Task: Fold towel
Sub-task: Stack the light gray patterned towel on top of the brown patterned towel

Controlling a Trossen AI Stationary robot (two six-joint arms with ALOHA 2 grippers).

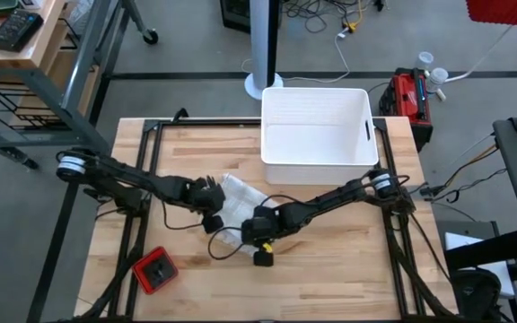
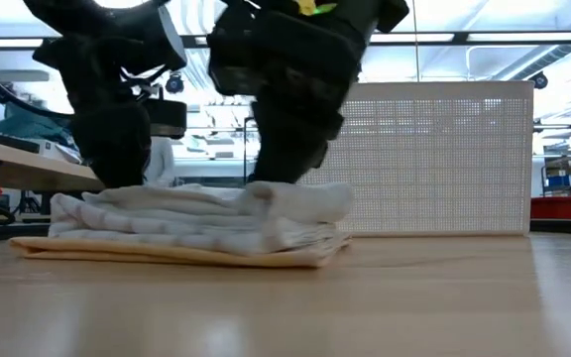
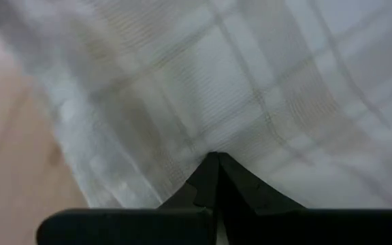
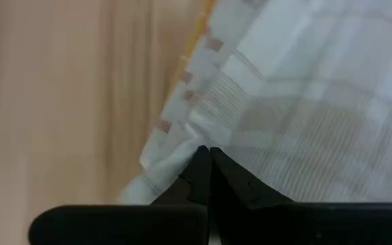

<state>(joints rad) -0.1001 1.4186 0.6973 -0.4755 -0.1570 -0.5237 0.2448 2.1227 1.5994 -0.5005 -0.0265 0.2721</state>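
Observation:
A white towel [image 1: 239,199] with faint checks lies folded in several layers at the middle of the table, resting flat on a yellowish bottom edge [image 2: 167,255]. My left gripper [image 1: 215,208] is shut, its tips down on the towel's left part [image 3: 213,162]. My right gripper [image 1: 249,231] is also shut, its tips at the towel's near right edge [image 4: 205,153]. In the low view the left gripper [image 2: 117,178] and the right gripper [image 2: 278,177] both come down onto the top of the stack. My left gripper sets its shut fingertips [image 3: 216,178] on the towel's top layer [image 3: 209,139], slanting steeply down from above. Whether any cloth is caught between them cannot be told. My right gripper sets its shut fingertips [image 4: 199,170] against the towel's folded edge [image 4: 182,146] beside bare table, slanting down from above. The towel lies flat on the table.
A white bin [image 1: 317,126] stands at the far side, right of the middle. A red and black block [image 1: 155,271] lies near the left front corner. A black cable [image 1: 227,251] loops on the wood near the towel. Bare wood [image 1: 348,269] spreads at the near right.

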